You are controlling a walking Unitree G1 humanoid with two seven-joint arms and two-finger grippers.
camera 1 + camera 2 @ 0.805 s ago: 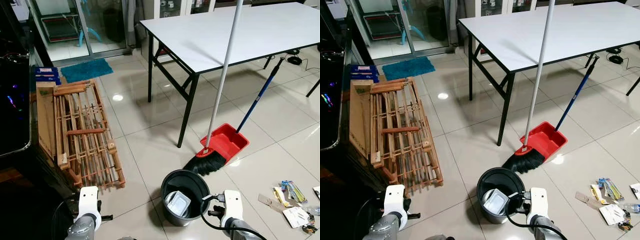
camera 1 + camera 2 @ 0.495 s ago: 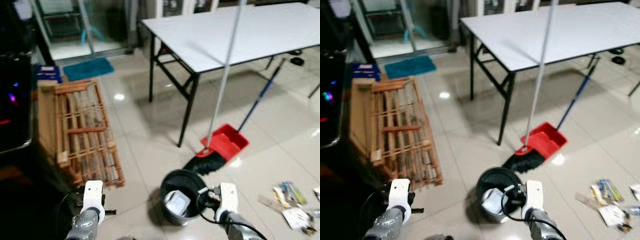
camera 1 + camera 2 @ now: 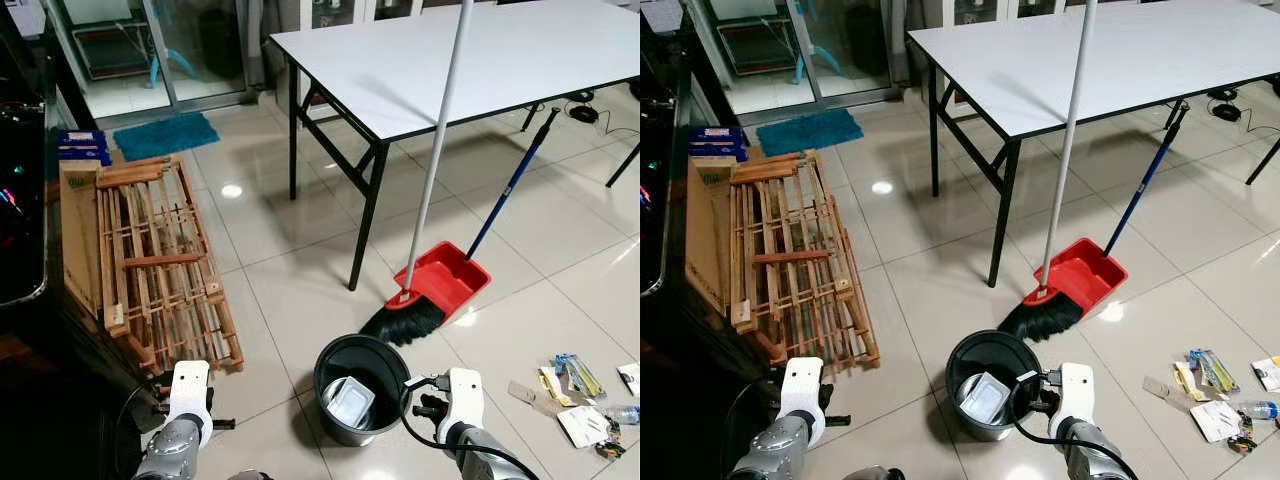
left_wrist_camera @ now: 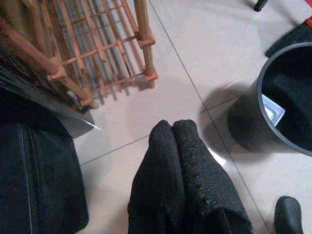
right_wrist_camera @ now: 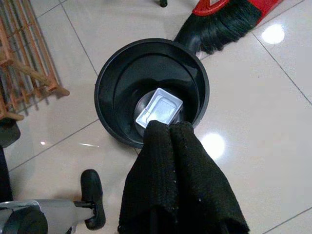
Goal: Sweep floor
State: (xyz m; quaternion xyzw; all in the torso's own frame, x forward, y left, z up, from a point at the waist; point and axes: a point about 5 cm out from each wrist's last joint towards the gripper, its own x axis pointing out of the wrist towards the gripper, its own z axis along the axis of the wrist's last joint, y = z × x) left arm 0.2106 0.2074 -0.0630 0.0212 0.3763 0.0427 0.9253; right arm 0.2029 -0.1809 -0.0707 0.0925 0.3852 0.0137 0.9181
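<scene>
Nothing on the floor has moved since earlier. Right gripper (image 5: pixel 168 127), fingers pressed together, hangs above round black plastic bin (image 5: pixel 110 115) holding a white tray (image 5: pixel 158 110); left gripper (image 4: pixel 172 126) likewise closed.

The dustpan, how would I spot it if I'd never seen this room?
Find the big white folding table with black legs. On the tiled floor beside its near corner leg lies the red plastic dustpan with a long blue handle, just beyond the round black bin. A black-bristled broom on a white pole rests against its front edge; nothing else nearby is bright red.
</scene>
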